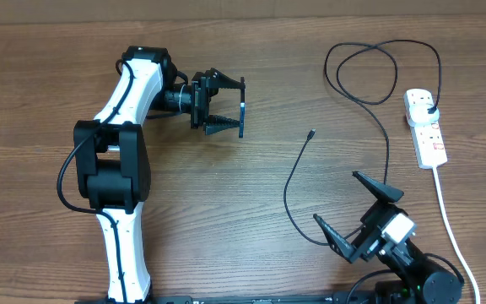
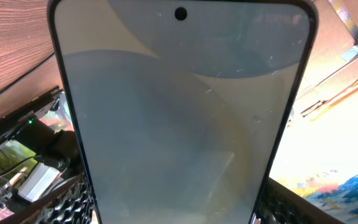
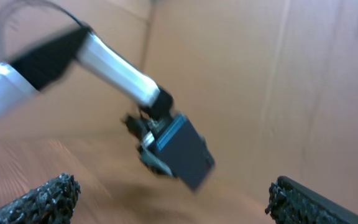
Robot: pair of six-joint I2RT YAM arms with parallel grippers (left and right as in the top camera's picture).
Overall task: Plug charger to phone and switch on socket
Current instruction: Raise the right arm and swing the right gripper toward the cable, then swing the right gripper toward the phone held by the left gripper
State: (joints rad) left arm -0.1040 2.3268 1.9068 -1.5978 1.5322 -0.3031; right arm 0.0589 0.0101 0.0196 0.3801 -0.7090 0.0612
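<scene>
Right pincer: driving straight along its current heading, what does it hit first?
Likely the phone held in the left pincer, which sits ahead in its wrist view. If the right pincer rides low, the charger cable comes first.

A stretch of bare table (image 1: 226, 194) is lying open between the phone (image 1: 242, 118) and the charger (image 1: 287, 190) tip, while its black cable is curving close past the wide-open right gripper (image 1: 335, 197) and crowding the way to the socket (image 1: 426, 127).
</scene>
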